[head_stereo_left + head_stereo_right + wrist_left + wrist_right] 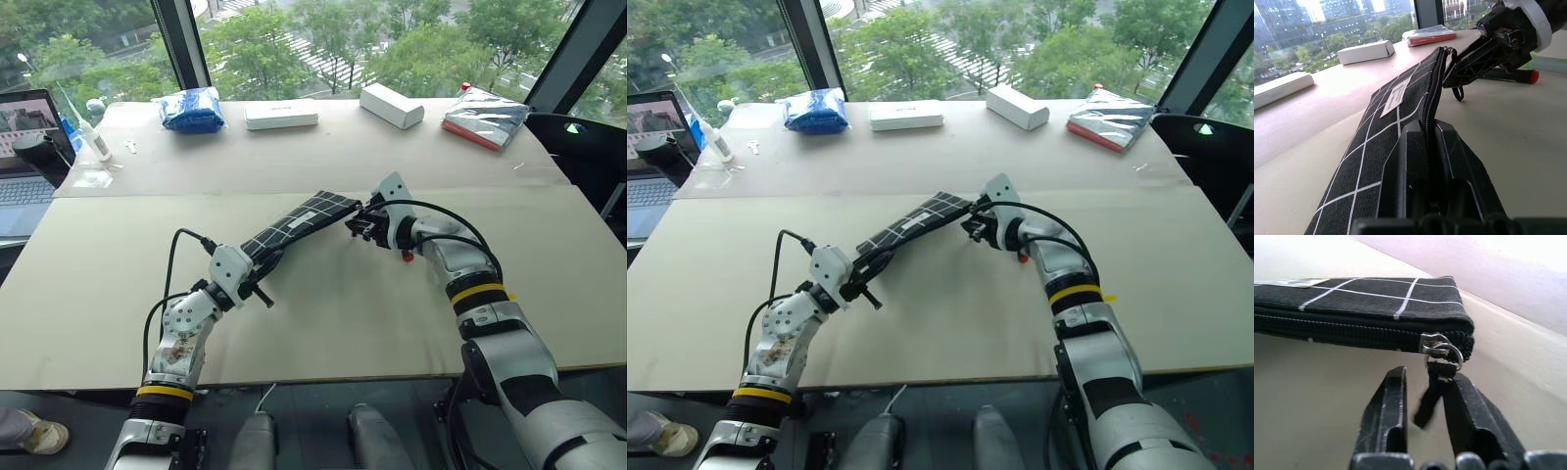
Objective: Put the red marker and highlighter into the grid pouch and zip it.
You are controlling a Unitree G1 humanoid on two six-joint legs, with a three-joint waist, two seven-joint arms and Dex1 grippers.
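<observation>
Head views: left gripper (257,279) clamped tight on near end of flat black fabric grid pouch with white lines (299,220), lifting it clear of beige tabletop (323,333). Looks like an anchor hold so the zip can be pulled against it. Right gripper (359,224) moving and closing at pouch's far end, right at the zip. Short red marker pen (407,257) lying on table just beside right wrist, outside pouch.

Left wrist view: pouch wedged edge-up between own 2 fingers, zip line on top, white label (1394,96) on the side. Marker behind right gripper; pale green streak (1549,63) beyond it, probably the highlighter, can't confirm.

Right wrist view: metal slider (1441,346) at pouch end, teeth closed. Black pull strap (1430,391) hanging in the gap between the 2 fingers; jaws narrowly apart, no pinch seen. Probably lining up to unzip, so loading not yet begun.

Surface and room: back of table carries blue bag (191,108), 2 white boxes (281,114), silver packet with red edge (485,117). Laptop (24,157) off left. Windows behind, trees outside.
</observation>
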